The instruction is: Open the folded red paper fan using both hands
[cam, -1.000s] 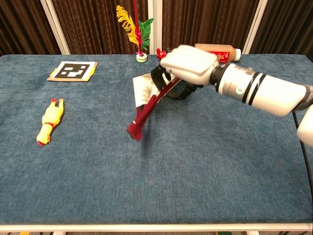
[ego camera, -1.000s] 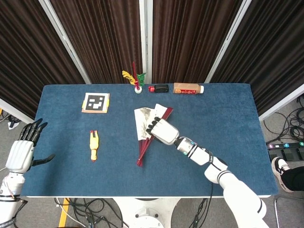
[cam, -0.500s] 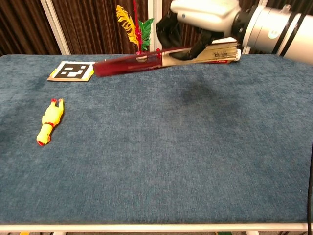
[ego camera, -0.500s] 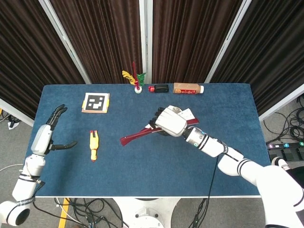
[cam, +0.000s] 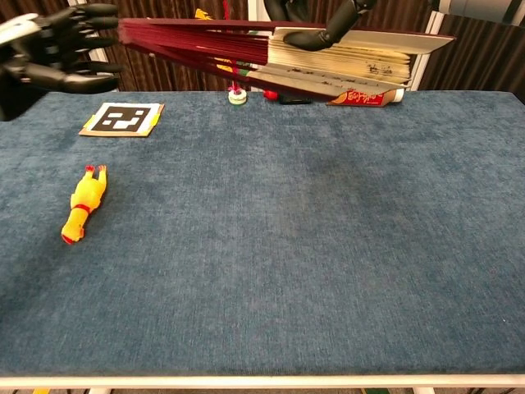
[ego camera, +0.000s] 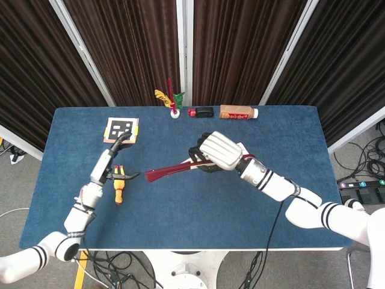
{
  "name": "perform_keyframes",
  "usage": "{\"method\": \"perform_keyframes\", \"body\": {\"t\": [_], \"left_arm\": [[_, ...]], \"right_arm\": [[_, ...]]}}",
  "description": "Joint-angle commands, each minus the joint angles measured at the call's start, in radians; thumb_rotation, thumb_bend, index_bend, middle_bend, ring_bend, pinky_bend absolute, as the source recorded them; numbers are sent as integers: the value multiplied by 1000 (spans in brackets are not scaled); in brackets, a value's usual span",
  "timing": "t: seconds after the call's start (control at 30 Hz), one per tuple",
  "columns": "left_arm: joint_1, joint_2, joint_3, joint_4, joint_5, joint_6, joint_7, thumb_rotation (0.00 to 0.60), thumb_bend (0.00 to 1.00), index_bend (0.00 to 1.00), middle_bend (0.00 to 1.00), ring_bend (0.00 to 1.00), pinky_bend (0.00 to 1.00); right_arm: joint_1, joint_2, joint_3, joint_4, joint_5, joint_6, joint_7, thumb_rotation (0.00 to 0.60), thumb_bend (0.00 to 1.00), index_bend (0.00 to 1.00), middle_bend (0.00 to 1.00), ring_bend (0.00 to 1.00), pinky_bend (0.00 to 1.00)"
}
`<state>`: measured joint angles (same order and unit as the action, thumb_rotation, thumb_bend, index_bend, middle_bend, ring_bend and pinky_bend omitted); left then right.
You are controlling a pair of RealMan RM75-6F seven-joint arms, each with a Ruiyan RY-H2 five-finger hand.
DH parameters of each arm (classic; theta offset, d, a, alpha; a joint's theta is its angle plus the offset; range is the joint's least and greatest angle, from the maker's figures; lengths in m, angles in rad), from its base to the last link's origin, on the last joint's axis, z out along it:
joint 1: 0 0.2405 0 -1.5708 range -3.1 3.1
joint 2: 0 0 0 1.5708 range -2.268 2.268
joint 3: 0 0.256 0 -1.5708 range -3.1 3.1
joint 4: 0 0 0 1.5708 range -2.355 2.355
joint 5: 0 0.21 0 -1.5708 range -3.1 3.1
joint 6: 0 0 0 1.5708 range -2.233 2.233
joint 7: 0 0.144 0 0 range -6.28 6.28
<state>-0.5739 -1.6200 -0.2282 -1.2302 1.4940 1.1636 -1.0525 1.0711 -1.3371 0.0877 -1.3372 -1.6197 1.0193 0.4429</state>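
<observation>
The folded red paper fan (ego camera: 171,171) is lifted off the table, lying roughly level with its red handle end pointing left. My right hand (ego camera: 218,152) grips its paper end; in the chest view only this hand's fingers (cam: 324,33) show at the top edge, over the fan (cam: 271,51). My left hand (ego camera: 112,159) is raised over the table's left side, fingers spread and holding nothing. In the chest view this hand (cam: 51,54) sits just left of the fan's red tip, close to it but apart.
A yellow rubber chicken (ego camera: 119,183) lies on the blue table (ego camera: 252,198) at the left, below my left hand. A marker card (ego camera: 121,129) sits at the back left. Feathered shuttlecock (ego camera: 171,100), small black item (ego camera: 204,112) and brown bottle (ego camera: 238,112) line the back edge.
My right hand raised the fan higher and swung its handle end left. My left hand came in from the table's left edge up toward the fan's tip.
</observation>
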Motion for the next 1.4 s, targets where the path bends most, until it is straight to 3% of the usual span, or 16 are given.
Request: {"method": "perform_keyframes", "body": {"t": [0.03,0.33,0.87,1.4], "left_arm": [[-40,-43,-16,13,3,-16,12,600,0,252,230,138,217],[-111,-110,-15,29,-7,-60,70,600,0,261,250,145,237],[-157,-187,-56,37,-125,-128,175,600,4,440,442,338,364],[-149,-245,-110,43,-222,-121,238,600,206,702,664,526,518]], "right_arm": [[6,-11,12,-10,13,-17,18,600,1000,908,704,540,444],[17,-49,45,-5,31,-33,37,600,1000,907,704,540,432],[27,-117,73,23,52,-54,28,600,1000,907,704,540,426],[15,-141,75,40,56,-54,35,600,1000,909,704,540,428]]}}
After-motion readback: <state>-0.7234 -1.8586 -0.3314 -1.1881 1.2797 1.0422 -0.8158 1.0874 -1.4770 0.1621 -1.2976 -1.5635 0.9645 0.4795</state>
